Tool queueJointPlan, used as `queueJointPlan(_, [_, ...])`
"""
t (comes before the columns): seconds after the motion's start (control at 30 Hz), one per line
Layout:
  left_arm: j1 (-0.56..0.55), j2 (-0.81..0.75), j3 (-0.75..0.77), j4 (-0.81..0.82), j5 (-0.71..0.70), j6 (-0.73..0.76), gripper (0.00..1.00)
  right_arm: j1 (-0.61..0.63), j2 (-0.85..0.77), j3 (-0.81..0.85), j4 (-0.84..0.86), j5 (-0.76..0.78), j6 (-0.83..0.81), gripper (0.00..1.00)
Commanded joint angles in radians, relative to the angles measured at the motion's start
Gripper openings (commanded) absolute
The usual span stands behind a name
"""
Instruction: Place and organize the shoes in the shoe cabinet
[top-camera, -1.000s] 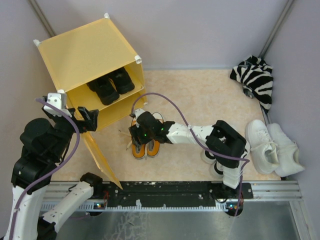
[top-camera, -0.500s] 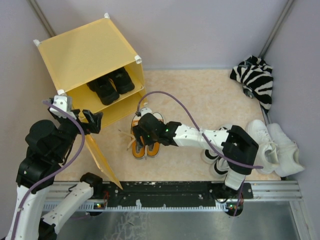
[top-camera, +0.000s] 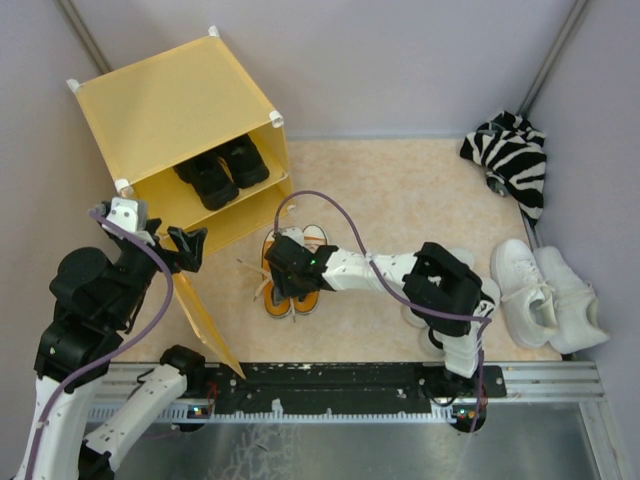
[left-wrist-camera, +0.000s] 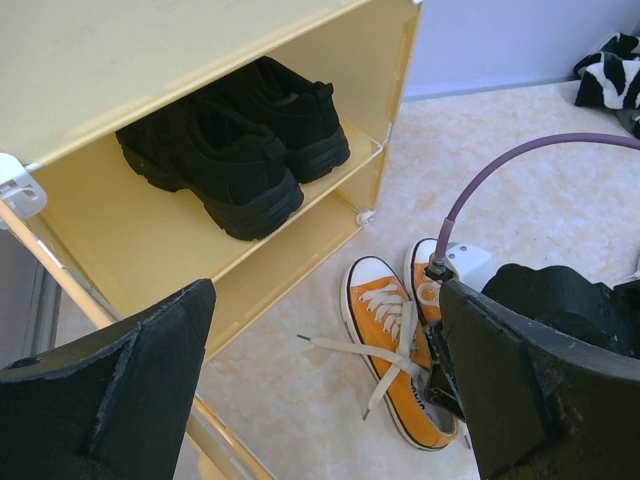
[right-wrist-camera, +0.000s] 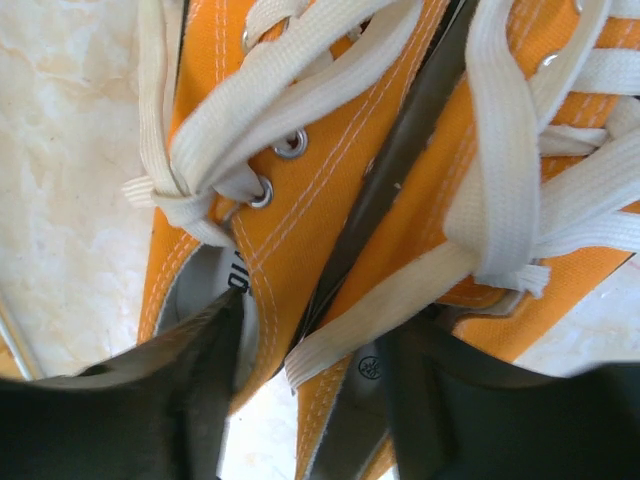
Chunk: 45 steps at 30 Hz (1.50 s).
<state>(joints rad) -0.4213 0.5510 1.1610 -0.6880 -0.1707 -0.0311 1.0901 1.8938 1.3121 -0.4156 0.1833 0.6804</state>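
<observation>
The orange sneakers (top-camera: 279, 303) lie side by side on the floor in front of the yellow shoe cabinet (top-camera: 170, 110). My right gripper (top-camera: 290, 272) sits on top of them. In the right wrist view one finger is down inside each orange sneaker (right-wrist-camera: 290, 230), and the right gripper (right-wrist-camera: 315, 330) is closing on the two inner walls. The chunky black shoes (left-wrist-camera: 235, 140) stand on the cabinet's shelf. My left gripper (left-wrist-camera: 328, 300) hangs open beside the cabinet's front with nothing between its fingers, and it looks down on the orange pair (left-wrist-camera: 390, 330).
The cabinet's door panel (top-camera: 205, 320) hangs open toward the near rail. White sneakers (top-camera: 545, 295) lie at the right wall. The black-and-white sneakers (top-camera: 425, 318) are mostly hidden under my right arm. A zebra-striped cloth (top-camera: 512, 155) sits in the far right corner.
The right arm's elbow swung out to the right and came back, while its gripper stayed over the orange sneakers. The left gripper drifted slightly right along the cabinet's front.
</observation>
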Motion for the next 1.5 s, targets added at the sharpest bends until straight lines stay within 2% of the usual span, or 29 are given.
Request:
queueJointPlan(0.0, [-0.001,-0.016,-0.002,0.025,0.007,0.024,0.99,-0.001,0.039,0.046,0.027,0.046,-0.013,0.4])
queueJointPlan(0.07, [-0.002,-0.02,0.0,0.025,0.005,0.021,0.99,-0.001,0.046,0.048,0.047,0.032,-0.053,0.2])
queueJointPlan(0.17, [-0.001,-0.025,0.007,0.025,0.001,0.014,0.99,0.003,0.008,0.031,0.087,0.016,-0.119,0.01])
queueJointPlan(0.27, [-0.002,-0.025,0.016,0.028,-0.009,0.01,0.99,0.013,-0.061,0.026,0.126,0.009,-0.18,0.0])
queueJointPlan(0.37, [-0.002,-0.021,0.024,0.033,-0.016,0.009,0.99,0.015,-0.114,0.071,0.124,-0.062,-0.228,0.0])
queueJointPlan(0.5, [-0.002,-0.019,0.02,0.044,-0.011,0.003,0.99,0.025,-0.141,0.13,0.127,-0.15,-0.263,0.0])
queueJointPlan(0.6, [-0.002,-0.019,0.019,0.049,-0.01,0.001,0.99,0.025,-0.139,0.141,0.162,-0.157,-0.28,0.0])
queueJointPlan(0.77, [-0.002,-0.019,0.018,0.052,-0.016,0.003,0.99,0.024,-0.077,0.22,0.187,-0.109,-0.365,0.0])
queueJointPlan(0.97, [-0.002,-0.024,0.018,0.047,-0.038,0.012,0.99,0.008,-0.024,0.253,0.324,-0.038,-0.436,0.0])
queueJointPlan(1.27, [-0.001,-0.031,0.006,0.043,-0.054,0.024,0.99,-0.127,0.143,0.364,0.503,-0.125,-0.466,0.0])
queueJointPlan(1.47, [-0.002,-0.022,0.009,0.04,-0.065,0.034,0.99,-0.14,0.213,0.422,0.612,-0.095,-0.536,0.0])
